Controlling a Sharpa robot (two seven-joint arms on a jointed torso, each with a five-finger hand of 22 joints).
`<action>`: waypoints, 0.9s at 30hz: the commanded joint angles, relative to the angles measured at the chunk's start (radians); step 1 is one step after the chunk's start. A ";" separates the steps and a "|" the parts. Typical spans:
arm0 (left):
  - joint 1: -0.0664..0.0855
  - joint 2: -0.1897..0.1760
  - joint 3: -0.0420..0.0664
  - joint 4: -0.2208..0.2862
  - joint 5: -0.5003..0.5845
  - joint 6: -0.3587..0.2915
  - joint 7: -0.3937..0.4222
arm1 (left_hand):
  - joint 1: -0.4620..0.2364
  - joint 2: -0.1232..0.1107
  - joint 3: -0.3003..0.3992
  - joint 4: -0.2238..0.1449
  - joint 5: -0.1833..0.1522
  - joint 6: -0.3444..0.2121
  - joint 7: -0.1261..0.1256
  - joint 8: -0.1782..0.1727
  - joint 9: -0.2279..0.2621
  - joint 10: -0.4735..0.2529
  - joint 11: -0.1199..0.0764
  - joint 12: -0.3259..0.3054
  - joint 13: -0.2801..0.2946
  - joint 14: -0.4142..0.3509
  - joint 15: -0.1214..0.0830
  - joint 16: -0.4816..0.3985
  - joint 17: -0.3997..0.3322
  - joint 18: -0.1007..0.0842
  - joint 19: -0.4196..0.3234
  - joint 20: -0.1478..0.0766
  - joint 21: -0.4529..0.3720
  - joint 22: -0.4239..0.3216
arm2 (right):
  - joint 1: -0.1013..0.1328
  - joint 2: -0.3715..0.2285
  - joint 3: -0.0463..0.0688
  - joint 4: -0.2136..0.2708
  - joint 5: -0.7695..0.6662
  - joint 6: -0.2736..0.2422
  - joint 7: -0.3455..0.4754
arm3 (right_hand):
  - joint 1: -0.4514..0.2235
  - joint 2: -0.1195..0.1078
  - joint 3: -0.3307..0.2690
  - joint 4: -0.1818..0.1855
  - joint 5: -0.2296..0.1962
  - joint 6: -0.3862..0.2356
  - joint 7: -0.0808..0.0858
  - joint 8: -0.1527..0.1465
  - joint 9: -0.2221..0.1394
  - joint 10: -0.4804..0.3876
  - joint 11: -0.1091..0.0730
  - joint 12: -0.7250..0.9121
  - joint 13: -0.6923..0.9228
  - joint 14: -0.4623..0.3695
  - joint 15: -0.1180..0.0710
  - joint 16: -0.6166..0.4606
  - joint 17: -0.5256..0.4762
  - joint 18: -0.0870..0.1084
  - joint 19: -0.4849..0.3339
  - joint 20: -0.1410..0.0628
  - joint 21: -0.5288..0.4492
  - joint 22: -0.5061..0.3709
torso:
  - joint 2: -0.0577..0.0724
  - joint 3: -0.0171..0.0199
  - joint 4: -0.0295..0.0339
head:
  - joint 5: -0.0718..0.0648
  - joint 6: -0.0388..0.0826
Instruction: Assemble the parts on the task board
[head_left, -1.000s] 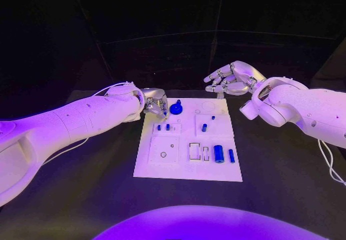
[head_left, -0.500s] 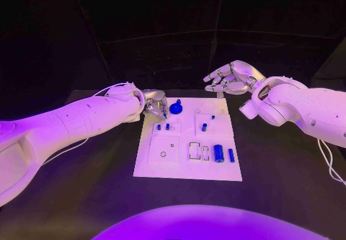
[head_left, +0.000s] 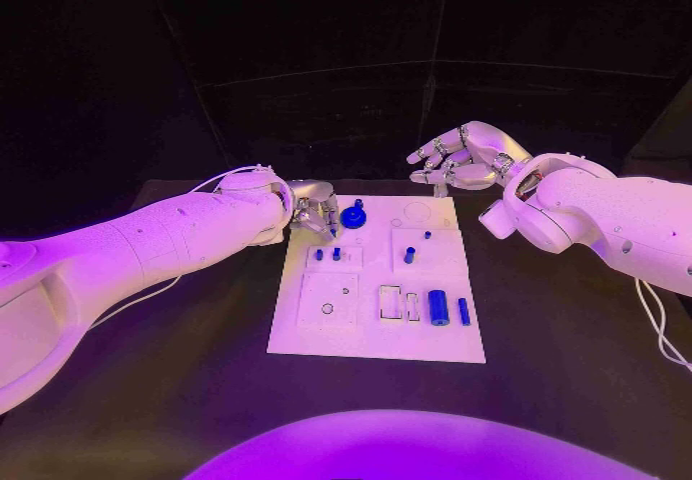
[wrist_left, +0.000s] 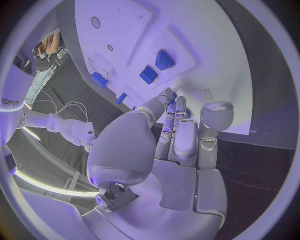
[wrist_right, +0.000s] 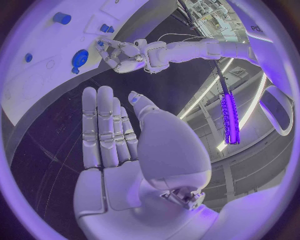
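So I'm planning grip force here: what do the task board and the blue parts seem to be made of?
The task board looks like rigid white plastic, matte: flat, with crisp recessed pockets and no glare. The blue parts, such as the large cylinder, look like smooth hard plastic with even colour, though coated metal can't be excluded.

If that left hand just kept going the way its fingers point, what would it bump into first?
Probably the round blue part at the far end of the task board. The left hand has its fingers aimed toward it, just short of it. Depth is hard to judge, so the fingers might meet the board's surface first.
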 joint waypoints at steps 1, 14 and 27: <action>0.001 0.003 -0.001 -0.001 0.003 0.013 -0.013 | -0.008 0.001 0.004 0.003 0.000 0.004 0.003 0.001 0.002 0.007 0.003 -0.004 0.001 -0.001 -0.004 -0.004 -0.001 -0.008 0.007 0.000 0.004 0.001 | 0.002 0.001 0.001 0.000 -0.001 0.006 0.009 | 0.010 0.004 0.002 0.002 0.007 -0.007 -0.003 0.004 0.001 -0.004 -0.001 0.005 -0.001 -0.004 0.000 -0.005 0.002 0.012 0.006 0.000 -0.005 -0.001 | 0.000 0.0006 -0.0001 | -0.001 -0.001; 0.001 0.005 -0.003 -0.007 0.003 0.052 -0.028 | -0.008 0.000 0.004 0.002 0.000 0.003 0.004 -0.002 0.001 0.008 0.003 -0.009 0.001 -0.002 -0.004 -0.005 -0.004 -0.008 0.006 0.000 0.005 0.003 | 0.002 0.000 0.001 0.001 -0.001 0.005 0.009 | 0.010 0.004 0.002 0.002 0.007 -0.007 -0.003 0.004 0.001 -0.004 -0.001 0.005 -0.001 -0.004 0.000 -0.005 0.002 0.012 0.006 0.000 -0.005 -0.001 | 0.000 0.0000 -0.0004 | -0.001 -0.003; 0.001 0.004 -0.003 -0.005 0.003 0.053 -0.029 | -0.007 0.000 0.005 0.001 0.000 0.002 0.005 -0.004 0.001 0.007 0.004 -0.012 0.001 -0.002 -0.004 -0.004 -0.003 -0.009 0.006 0.000 0.008 0.007 | 0.002 0.001 0.001 0.000 -0.001 0.006 0.010 | 0.010 0.004 0.002 0.002 0.007 -0.007 -0.003 0.004 0.001 -0.004 -0.001 0.005 -0.001 -0.004 0.000 -0.005 0.002 0.012 0.006 0.000 -0.005 -0.001 | 0.000 -0.0006 0.0001 | 0.000 -0.004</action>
